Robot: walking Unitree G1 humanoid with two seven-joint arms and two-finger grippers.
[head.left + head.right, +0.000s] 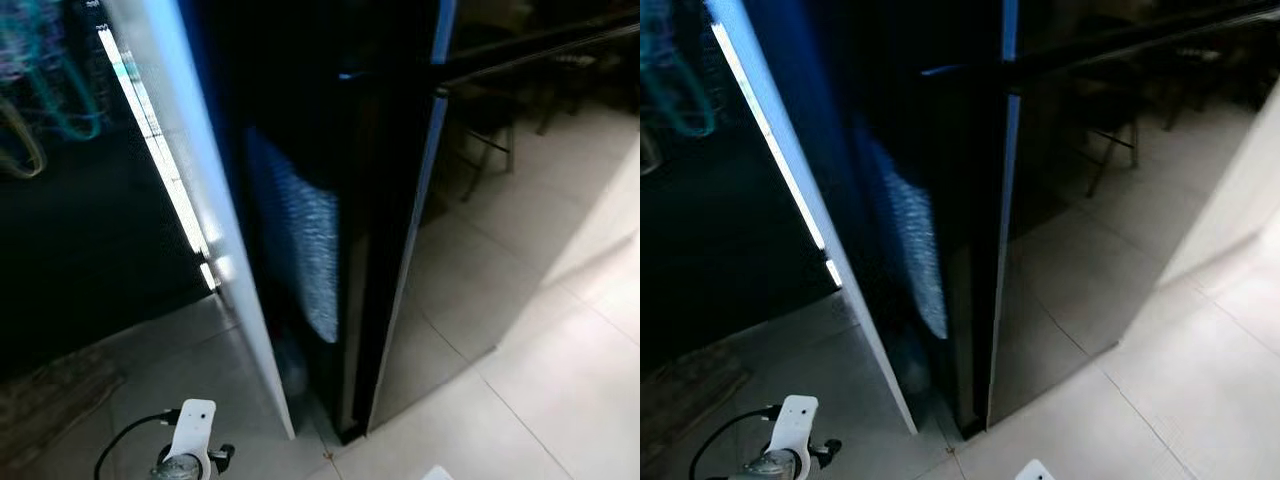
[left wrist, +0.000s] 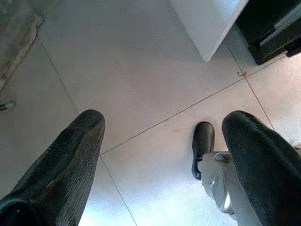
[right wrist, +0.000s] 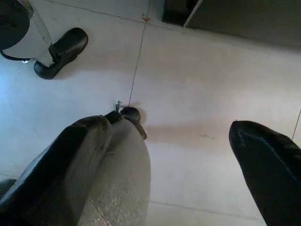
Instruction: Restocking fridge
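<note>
Fridge (image 1: 330, 200) is standing at twelve o'clock from the robot, black and glossy, its door shut, a white panel beside it toward eleven; the gap between them is dark. Left gripper (image 2: 160, 160) is hanging with fingers spread wide over the tile floor (image 2: 131, 70), holding nothing. Right gripper (image 3: 169, 165) is hanging likewise, fingers apart.

No legible text, label, brand, number or sign appears on anything before me. The glossy black fridge (image 1: 330, 200) and the white panel beside it carry no readable marking, and the pale tiled floor (image 2: 141, 84) under my grippers is unmarked.
</note>
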